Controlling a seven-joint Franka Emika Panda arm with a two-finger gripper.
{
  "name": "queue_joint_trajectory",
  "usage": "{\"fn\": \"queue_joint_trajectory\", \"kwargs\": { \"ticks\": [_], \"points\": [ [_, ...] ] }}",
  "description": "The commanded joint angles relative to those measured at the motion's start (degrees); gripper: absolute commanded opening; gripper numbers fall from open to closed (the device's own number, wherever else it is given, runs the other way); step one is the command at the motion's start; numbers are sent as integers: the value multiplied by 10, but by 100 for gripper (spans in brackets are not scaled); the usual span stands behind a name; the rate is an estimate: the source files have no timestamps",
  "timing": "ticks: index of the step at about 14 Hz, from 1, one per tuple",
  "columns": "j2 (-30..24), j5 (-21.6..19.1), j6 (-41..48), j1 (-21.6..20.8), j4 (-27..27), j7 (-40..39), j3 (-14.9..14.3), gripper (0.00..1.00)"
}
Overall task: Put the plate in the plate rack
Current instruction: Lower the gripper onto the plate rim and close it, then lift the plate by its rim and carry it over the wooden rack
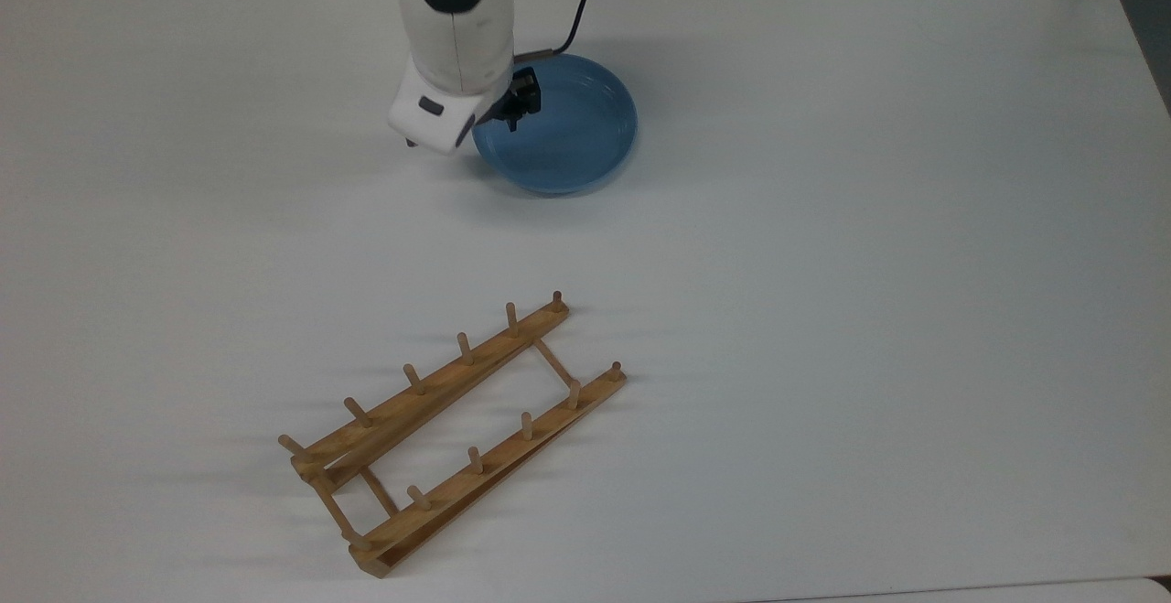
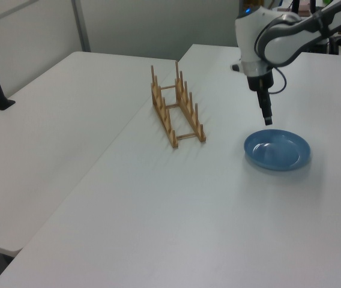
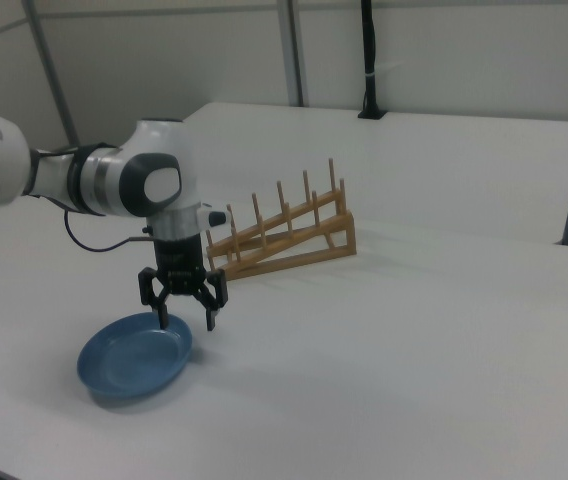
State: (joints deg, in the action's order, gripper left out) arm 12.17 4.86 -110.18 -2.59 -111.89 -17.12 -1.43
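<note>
Top view looks steeply down on the table (image 1: 823, 310). Left view and right view look obliquely across it from opposite sides, set farther back. All three share the plate rack (image 1: 453, 434) (image 2: 178, 111) (image 3: 282, 240) and plate (image 1: 576, 141) (image 2: 278, 151) (image 3: 129, 358).

One plate (image 1: 567, 132), one plate rack (image 1: 453, 434) with two rails, one gripper (image 3: 186, 320)
</note>
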Motion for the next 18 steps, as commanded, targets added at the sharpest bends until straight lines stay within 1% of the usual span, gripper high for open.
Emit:
{"fn": "queue_joint_trajectory", "kwargs": {
  "ticks": [1,2,4,6,7,8,10,13,14,15,16,18],
  "points": [
    [16,18,-17,-18,-18,-11,-2,55],
    [21,25,-28,-22,-28,-11,-2,46],
    [23,26,-35,-21,-28,-11,-2,28],
    [25,28,-35,-20,-27,-12,-2,18],
    [23,28,-30,-17,-23,-12,-2,6],
    [20,28,-26,-15,-13,-12,-2,1],
    [12,26,7,-13,32,-12,-2,0],
    [9,16,88,-12,153,-2,-4,0],
    [9,11,101,-12,184,0,-5,0],
    [9,-10,109,-12,220,13,-8,0],
    [10,-20,105,-12,246,50,-8,0],
    [13,-15,78,-7,292,142,-8,0]
  ]
}}
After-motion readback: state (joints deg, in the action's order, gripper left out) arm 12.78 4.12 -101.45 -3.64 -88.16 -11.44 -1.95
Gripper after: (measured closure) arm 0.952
